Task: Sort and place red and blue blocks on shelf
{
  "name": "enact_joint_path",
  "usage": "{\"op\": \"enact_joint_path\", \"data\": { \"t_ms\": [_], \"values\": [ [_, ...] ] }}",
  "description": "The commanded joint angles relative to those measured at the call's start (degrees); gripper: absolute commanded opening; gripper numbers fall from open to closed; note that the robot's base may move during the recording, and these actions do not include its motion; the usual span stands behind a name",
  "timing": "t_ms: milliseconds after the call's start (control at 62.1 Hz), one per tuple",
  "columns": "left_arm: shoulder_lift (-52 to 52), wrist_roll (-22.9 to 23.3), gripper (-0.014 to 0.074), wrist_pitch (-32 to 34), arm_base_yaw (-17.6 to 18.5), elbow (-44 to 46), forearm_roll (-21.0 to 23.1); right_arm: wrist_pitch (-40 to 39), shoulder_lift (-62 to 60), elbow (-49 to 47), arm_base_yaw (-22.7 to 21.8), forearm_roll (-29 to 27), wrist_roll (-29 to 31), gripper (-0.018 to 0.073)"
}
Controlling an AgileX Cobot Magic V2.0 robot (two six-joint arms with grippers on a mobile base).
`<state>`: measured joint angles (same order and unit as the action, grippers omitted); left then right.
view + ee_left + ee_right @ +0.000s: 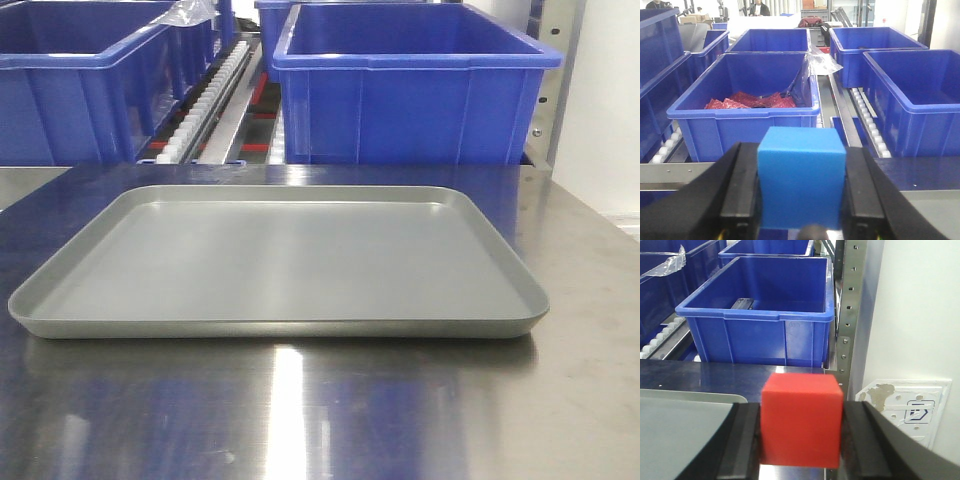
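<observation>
- Pinching the blue block [801, 175] between its fingers [740, 195], the left gripper [801, 192] holds it square.
- Right gripper [801, 442] clamps the red block [801, 415] the same way; neither of the 2 cubes is on the shelf [838, 107] yet.
- Shelf lies straight ahead of both grippers, its roller tracks [862, 107] running lengthwise away from the fingertips between blue bins [742, 127].
- Left arm looks nearer: a track strip sits just ahead-right of it, while the right has tabletop [715, 375] to cross.
</observation>
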<state>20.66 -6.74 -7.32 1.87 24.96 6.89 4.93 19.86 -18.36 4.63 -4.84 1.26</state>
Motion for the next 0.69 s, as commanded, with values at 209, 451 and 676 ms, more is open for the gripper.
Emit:
{"op": "enact_joint_path", "data": {
  "t_ms": [209,451,676],
  "values": [
    [0.3,0.2,0.0126,5.6,0.1,2.1,0.4,-4.9,0.2,-1.7,-0.3,0.1,0.2,0.0048],
    [0.3,0.2,0.0126,5.6,0.1,2.1,0.4,-4.9,0.2,-1.7,-0.3,0.1,0.2,0.0048],
    [0.3,0.2,0.0126,5.6,0.1,2.1,0.4,-4.9,0.2,-1.7,-0.3,0.1,0.2,0.0048]
  ]
}}
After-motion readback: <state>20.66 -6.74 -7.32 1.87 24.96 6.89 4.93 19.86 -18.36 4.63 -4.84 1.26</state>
